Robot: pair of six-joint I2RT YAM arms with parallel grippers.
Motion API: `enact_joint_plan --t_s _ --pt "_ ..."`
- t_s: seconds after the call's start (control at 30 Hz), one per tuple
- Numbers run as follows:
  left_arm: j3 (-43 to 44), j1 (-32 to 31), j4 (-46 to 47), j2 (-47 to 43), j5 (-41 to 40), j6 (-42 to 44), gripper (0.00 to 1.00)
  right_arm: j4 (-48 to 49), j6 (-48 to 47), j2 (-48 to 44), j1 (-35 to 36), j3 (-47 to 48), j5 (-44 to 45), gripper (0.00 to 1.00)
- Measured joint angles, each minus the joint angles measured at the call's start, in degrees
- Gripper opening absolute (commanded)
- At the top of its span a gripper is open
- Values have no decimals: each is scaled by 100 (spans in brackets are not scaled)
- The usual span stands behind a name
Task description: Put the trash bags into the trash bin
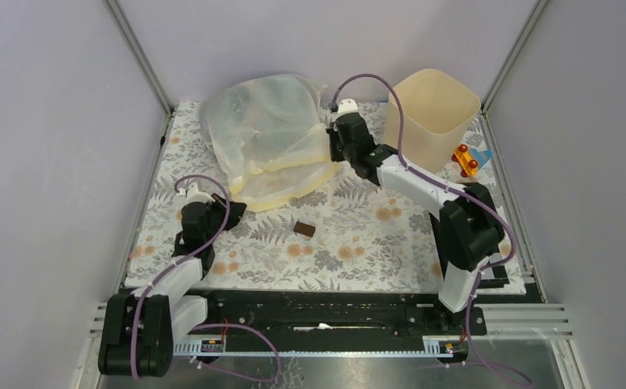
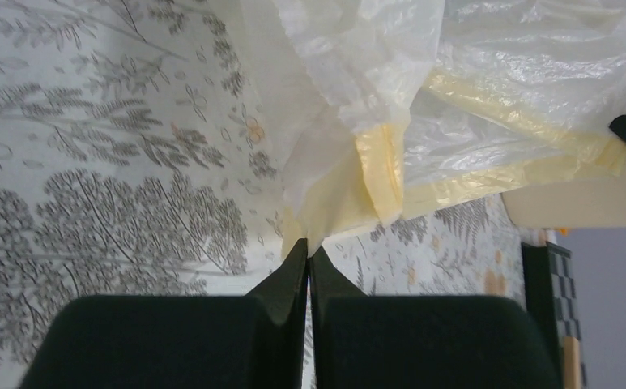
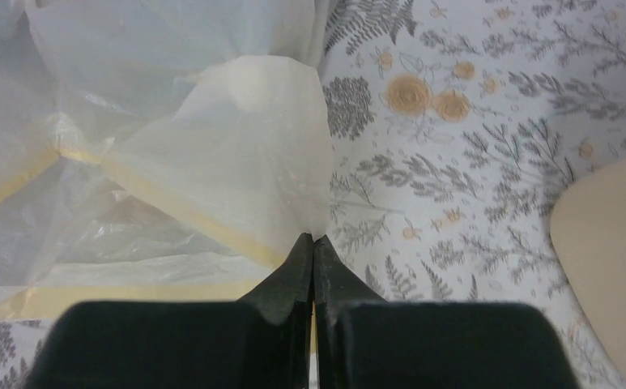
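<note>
From above, the trash bin (image 1: 453, 121) stands in the back right corner of the tabletop (image 1: 358, 251), mouth up. The only dark brown thing is a small piece (image 1: 304, 229) near the middle. I take it for a block, though it is too small to be sure. Both arms are on the big whitish trash bag (image 1: 269, 134) at the back, with the left gripper (image 1: 232, 209) at its near left corner. The right gripper (image 1: 335, 151) is at its right edge, near the bin.

The left wrist view shows the left gripper (image 2: 308, 247) with jaws together, pinching a yellow-rimmed corner of film at the tips.

The right wrist view shows much the same: the right gripper (image 3: 313, 241) is closed on a fold of film, with the bin (image 3: 609, 267) off to one side.

Film this thin could slide out of such tip-only pinches once lifted. The billowing bag could also sweep the block aside or knock the bin over. And it looks like the right bag is in hand.
</note>
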Motion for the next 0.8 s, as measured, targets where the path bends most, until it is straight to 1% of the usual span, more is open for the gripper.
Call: enact_joint_plan --t_s 0.1,0.2,0.27,0.33,0.37,0.4,0.43,0.47,0.5,0.57,0.73,0.77,0.8 --pt "-205 0 -323 -522 181 -212 0 -192 177 -514 0 -402 -2 0" --pt "-409 -42 -828 -1198 291 -424 0 -393 452 -1067 0 -575 28 0" --pt "-525 -212 -1255 -1764 256 -584 0 -426 699 -1423 0 -699 138 0" --pt "-575 -555 -1755 -2382 98 -719 0 -424 1005 -1777 0 -922 267 0" --pt "-581 -702 -1987 -2682 33 -769 7 -424 1128 -1908 0 -1034 306 0" --pt "-579 -885 -2227 -2979 -74 -802 24 -422 1274 -2065 0 -1198 354 0" --pt "-570 -999 -2409 -3211 -153 -807 38 -422 1357 -2157 0 -1316 385 0" --pt "-535 -1093 -2621 -3383 -260 -796 46 -407 1451 -2262 0 -1493 420 0" --pt "-474 -1174 -2859 -3493 -393 -789 50 -409 1495 -2312 0 -1602 439 0" --pt "-286 -1329 -3344 -3569 -662 -780 55 -424 1543 -2369 0 -1801 487 0" --pt "229 -1681 -4085 -3484 -1316 -758 58 -426 1539 -2406 0 -1989 612 0" --pt "374 -1753 -4232 -3436 -1469 -750 63 -420 1530 -2406 0 -1989 619 0" --pt "501 -1801 -4374 -3418 -1578 -741 65 -420 1523 -2406 0 -1989 623 0"
